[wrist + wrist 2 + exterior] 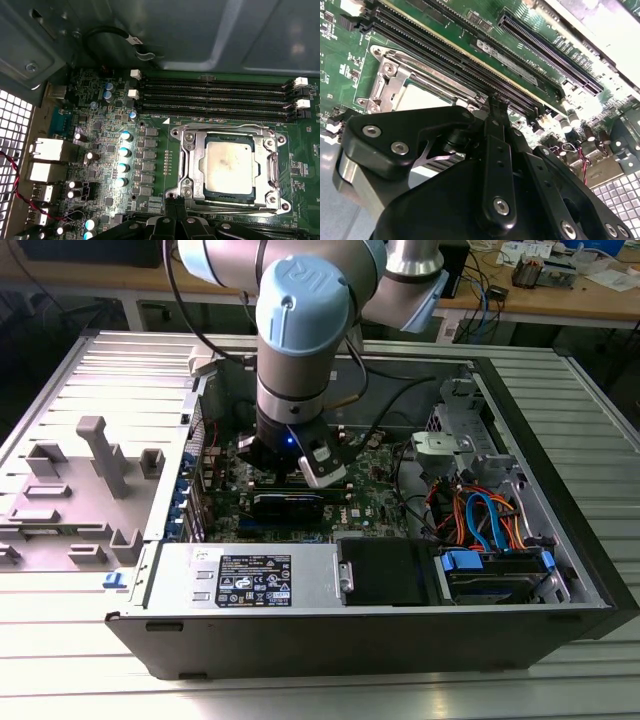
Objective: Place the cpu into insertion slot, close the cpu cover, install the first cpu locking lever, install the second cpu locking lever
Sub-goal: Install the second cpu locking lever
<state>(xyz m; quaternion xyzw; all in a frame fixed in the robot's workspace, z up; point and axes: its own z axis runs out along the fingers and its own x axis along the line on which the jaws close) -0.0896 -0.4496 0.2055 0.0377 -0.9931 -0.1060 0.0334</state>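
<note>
Arm: reaches down into the open computer case in the exterior view, its wrist over the green motherboard.
Gripper: black fingers drawn together to a narrow tip, nothing held between them (the tip sits just beside the socket's edge, next to the long black memory slots).
Cpu: lies flat in the insertion slot, its dull silver top facing up.
Cpu cover: down over the chip, the frame's window showing the metal top.
Locking levers: I cannot tell whether they are latched.
Second wrist view: the insertion slot shows partly behind the gripper's linkage.
</note>
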